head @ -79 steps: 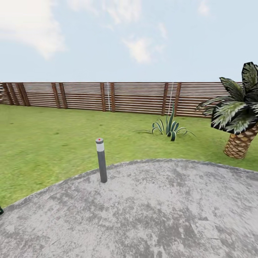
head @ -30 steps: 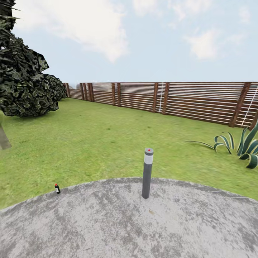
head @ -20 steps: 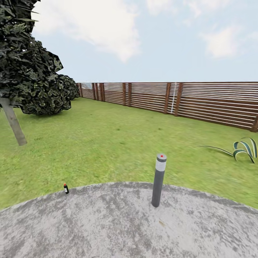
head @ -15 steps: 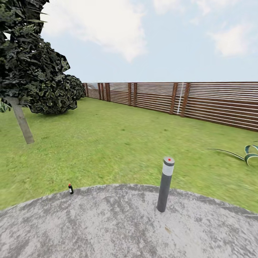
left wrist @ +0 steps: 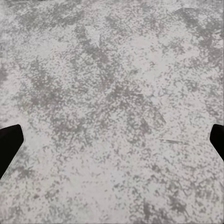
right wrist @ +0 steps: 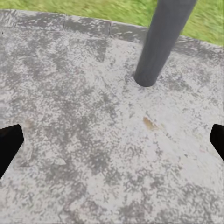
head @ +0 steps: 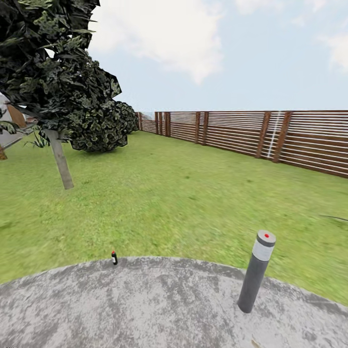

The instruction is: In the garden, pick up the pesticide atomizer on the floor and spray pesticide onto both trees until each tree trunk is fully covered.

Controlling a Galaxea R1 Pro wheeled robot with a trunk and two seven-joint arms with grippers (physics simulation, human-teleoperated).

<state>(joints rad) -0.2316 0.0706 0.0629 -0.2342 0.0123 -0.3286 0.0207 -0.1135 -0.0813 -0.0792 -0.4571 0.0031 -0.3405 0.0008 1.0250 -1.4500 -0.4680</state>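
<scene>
Standing at paving's edge, atomizer [head: 114, 257] (head view)

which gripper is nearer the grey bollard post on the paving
Right. The right gripper hangs open over the paving with the bollard post rising just ahead of its fingers; the left gripper looks down on bare paving.

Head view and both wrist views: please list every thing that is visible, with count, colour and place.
pesticide atomizer: one, dark with red top, upright at the paving's edge by the lawn.
tree: one, dark mottled crown, pale trunk, on the lawn at left.
bush: one, dark green, behind the tree.
bollard: one, grey with pale band, on the paving at right.
fence: brown slats, along the lawn's far side.
paving: grey, near ground.
left pincer: black fingertips wide apart, over paving.
right pincer: black fingertips wide apart, near the bollard's base.
</scene>
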